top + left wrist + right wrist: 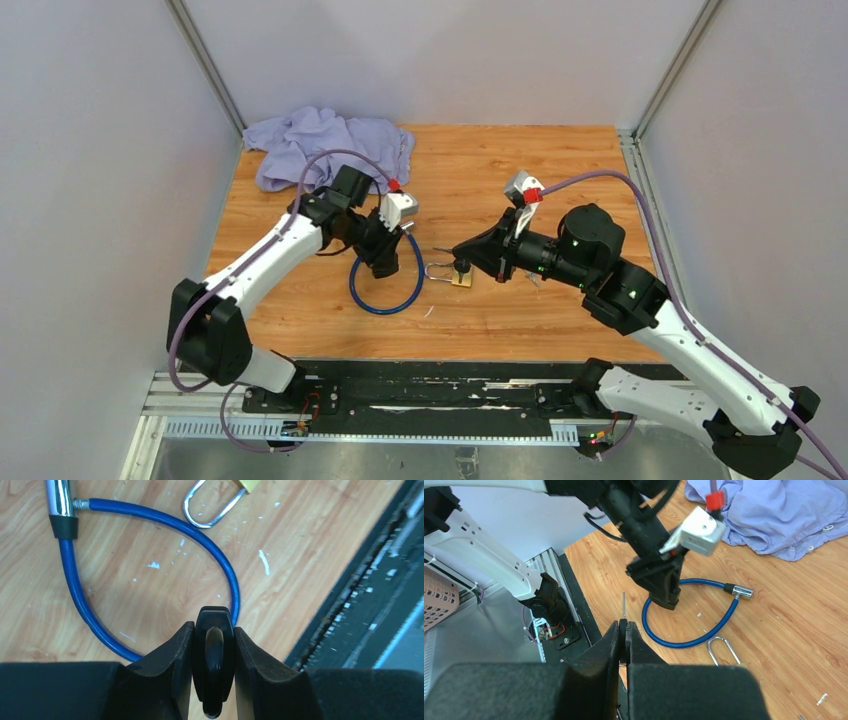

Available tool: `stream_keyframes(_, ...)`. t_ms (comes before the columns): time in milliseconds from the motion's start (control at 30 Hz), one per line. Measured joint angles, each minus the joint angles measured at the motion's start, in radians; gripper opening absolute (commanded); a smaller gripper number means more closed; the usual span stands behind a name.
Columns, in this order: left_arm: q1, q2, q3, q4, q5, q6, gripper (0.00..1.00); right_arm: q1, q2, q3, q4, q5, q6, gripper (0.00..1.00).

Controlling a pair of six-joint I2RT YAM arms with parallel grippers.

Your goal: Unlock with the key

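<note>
**Right gripper has the key, padlock down below it: line up before pushing**

**Top:** the right gripper [463, 260] is well above the table [560, 170], jaws closed tight on the key [623, 605]. The padlock [455, 277] lies flat down below the gripper tip, with its shackle toward the left arm and its brass body toward the right arm. The left gripper [385, 262] sits over the blue cable lock [385, 312], near the padlock but not touching it. Nothing pins the padlock, so my read is that it slides under any side load. Brace it or push dead straight.

**Left wrist:** jaws are part-way open and clamped on a black piece [214, 650]. It could be a key head, can't tell. The cable loop runs right below it. The padlock's shackle and a corner of its brass body sit at the top edge, well apart from the fingers.

**Right wrist:** a thin blade sticks straight out from between the closed fingers. The shackle shows low and to the right of them. The body and keyway are out of sight. The blade is off to one side of the lock, not at it.

- The keyway is probably on the body end opposite the shackle.
- Bring the blade in line with the shackle axis from that end, low and slow.
- The grip is on a thin section, so an off-axis push could twist the key in the jaws.
</note>
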Motion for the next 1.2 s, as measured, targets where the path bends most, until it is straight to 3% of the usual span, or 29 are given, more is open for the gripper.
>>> stream_keyframes(167,-0.032,0.086,-0.068,0.145,-0.114,0.04,0.0,0.0,-0.028,0.0,-0.018,0.009,0.0,0.0)
stream_keyframes(467,-0.033,0.086,-0.253,0.319,-0.247,0.074,0.05,0.0,-0.037,0.024,-0.059,0.016,-0.014,0.01)
stream_keyframes(733,-0.034,0.029,-0.351,0.47,-0.296,0.09,0.06,0.0,-0.035,0.033,-0.06,0.015,-0.016,0.01)
stream_keyframes(1200,-0.034,0.021,-0.436,0.574,-0.285,0.096,0.22,0.0,-0.029,0.034,-0.06,0.015,-0.016,0.01)
